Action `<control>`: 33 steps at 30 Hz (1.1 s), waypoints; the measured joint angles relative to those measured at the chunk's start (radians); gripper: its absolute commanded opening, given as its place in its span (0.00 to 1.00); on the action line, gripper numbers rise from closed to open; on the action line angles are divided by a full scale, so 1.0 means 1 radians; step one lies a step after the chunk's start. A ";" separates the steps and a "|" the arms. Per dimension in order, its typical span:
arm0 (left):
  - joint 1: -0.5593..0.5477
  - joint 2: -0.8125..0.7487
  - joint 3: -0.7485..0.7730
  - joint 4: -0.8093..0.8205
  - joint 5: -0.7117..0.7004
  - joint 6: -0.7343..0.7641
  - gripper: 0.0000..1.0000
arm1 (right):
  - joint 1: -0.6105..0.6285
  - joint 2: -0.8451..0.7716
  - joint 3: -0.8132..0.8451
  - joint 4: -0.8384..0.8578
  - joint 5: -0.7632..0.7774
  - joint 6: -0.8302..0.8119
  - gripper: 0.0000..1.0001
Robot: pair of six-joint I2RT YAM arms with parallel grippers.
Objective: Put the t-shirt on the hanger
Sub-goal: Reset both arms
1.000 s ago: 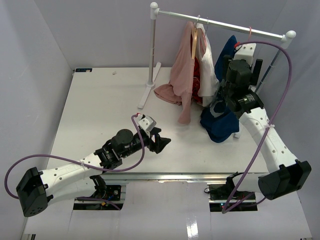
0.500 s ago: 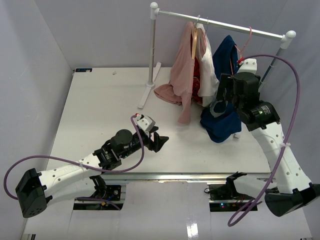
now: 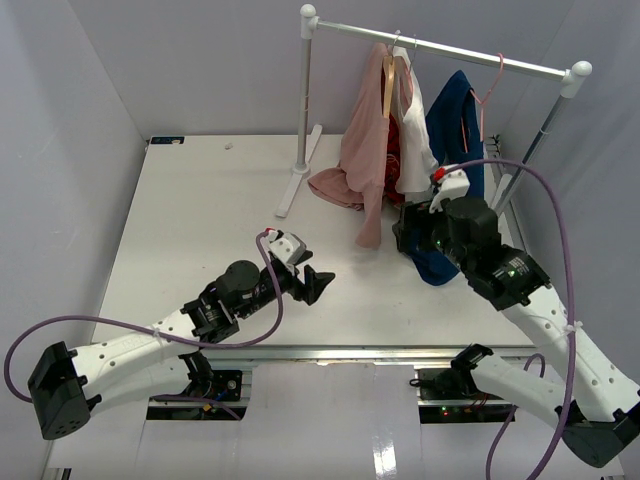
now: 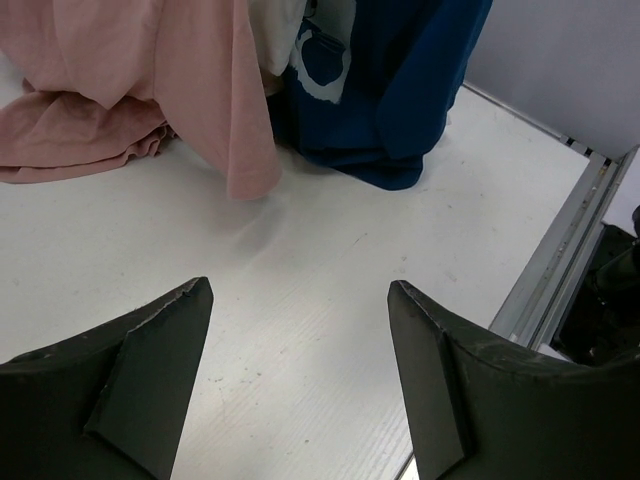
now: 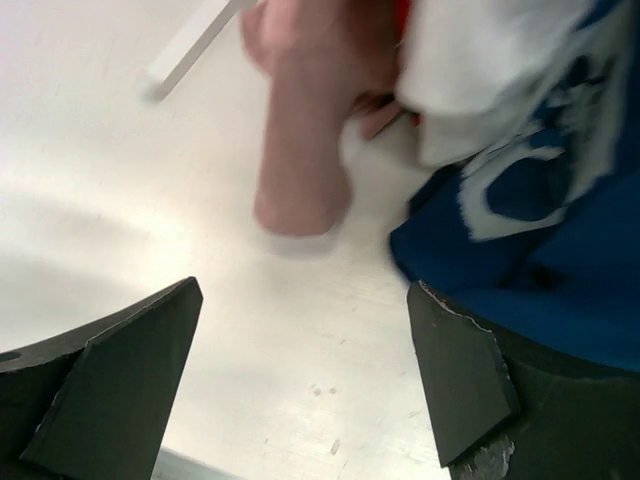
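Nearer arm: right gripper (image 5: 302, 300), spread empty, just beside navy blue Mickey-print t-shirt (image 5: 560, 250) (left gripper (image 4: 298, 300), likewise spread empty, well apart).
Shirt axis: vertical, below thin pink hanger (image 3: 497, 72).

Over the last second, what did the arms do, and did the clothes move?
The right gripper moved away from the rail and a little down, still well above the table, jaws open and empty. The left gripper barely shifted, also open. The t-shirt still hangs on the hanger, the other garments unchanged.
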 measured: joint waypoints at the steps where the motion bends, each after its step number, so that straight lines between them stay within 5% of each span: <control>1: 0.000 -0.008 -0.004 0.003 0.002 0.001 0.98 | 0.023 -0.008 -0.037 0.015 -0.015 0.001 0.90; 15: -0.005 -0.117 -0.058 0.054 0.087 -0.001 0.98 | 0.101 -0.328 -0.435 0.314 -0.198 -0.005 0.90; 33: -0.016 -0.255 -0.115 0.123 0.111 0.000 0.98 | 0.101 -0.389 -0.469 0.377 -0.262 -0.021 0.90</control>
